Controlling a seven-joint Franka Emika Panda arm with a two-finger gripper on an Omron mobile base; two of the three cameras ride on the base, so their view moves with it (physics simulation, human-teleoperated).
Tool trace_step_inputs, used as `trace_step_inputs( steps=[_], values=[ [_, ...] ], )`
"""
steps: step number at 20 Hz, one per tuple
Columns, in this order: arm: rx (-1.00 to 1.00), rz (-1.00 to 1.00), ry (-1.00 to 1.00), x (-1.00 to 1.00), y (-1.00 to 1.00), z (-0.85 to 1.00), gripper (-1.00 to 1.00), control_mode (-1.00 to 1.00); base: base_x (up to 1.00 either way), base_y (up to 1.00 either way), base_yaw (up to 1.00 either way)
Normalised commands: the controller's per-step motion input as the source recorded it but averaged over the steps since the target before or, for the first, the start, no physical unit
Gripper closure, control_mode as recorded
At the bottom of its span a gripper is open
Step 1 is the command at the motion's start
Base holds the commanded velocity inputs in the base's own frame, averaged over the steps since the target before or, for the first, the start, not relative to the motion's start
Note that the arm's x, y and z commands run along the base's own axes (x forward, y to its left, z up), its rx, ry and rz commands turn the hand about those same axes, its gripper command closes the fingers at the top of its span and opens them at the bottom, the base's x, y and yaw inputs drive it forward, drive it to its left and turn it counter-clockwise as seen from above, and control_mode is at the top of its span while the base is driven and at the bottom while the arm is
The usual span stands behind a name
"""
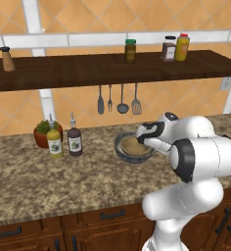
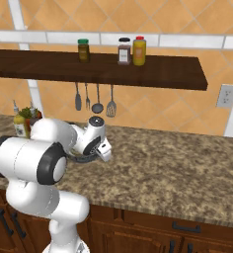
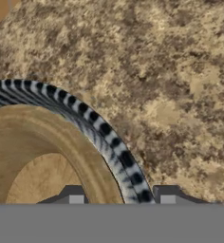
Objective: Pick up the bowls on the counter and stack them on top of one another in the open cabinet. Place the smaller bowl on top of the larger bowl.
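Granite, speckled brown and beige, runs the length of the worktop [image 1: 39, 181] where I have the white arm reaching forward and down over the two bowls. The smaller bowl [image 1: 132, 145], tan and wood-coloured, sits nested inside the larger bowl [image 1: 120, 153], whose dark ribbed rim rings it; both rest on the worktop below the hanging utensils [image 1: 118, 100]. My gripper [image 3: 121, 197] is down at the near-right edge of the pair. In the hand view its two fingertips [image 3: 76, 195] straddle the ribbed rim of the larger bowl, one tip over the tan bowl's wall, the other outside over bare granite. The gap between them is moderate, neither wide nor closed, and I cannot tell whether the tips press on the rim.

To the left of the bowls stand a dark sauce bottle [image 1: 75, 139], a yellow-green bottle [image 1: 54, 141] and a red-brown plant pot [image 1: 42, 133]. Above, the open cabinet [image 1: 88, 71], a long dark wooden shelf, carries a green-lidded jar [image 1: 130, 51], a dark spice jar [image 1: 169, 48] and a yellow bottle [image 1: 182, 47], with two shakers [image 1: 5, 59] at its far left end.
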Motion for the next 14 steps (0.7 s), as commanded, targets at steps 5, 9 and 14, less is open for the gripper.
trace_step_inputs(
  steps=[5, 9, 14],
  values=[
    [0.00, -0.16, -0.14, -0.92, -0.09, 0.38, 1.00, -1.00, 0.00, 0.00, 0.00],
    [0.00, -0.24, -0.03, -0.93, -0.18, 0.84, 1.00, -1.00, 0.00, 0.00, 0.00],
    [0.00, -0.31, 0.00, -0.77, -0.29, 1.00, 1.00, -1.00, 0.00, 0.00, 0.00]
  ],
)
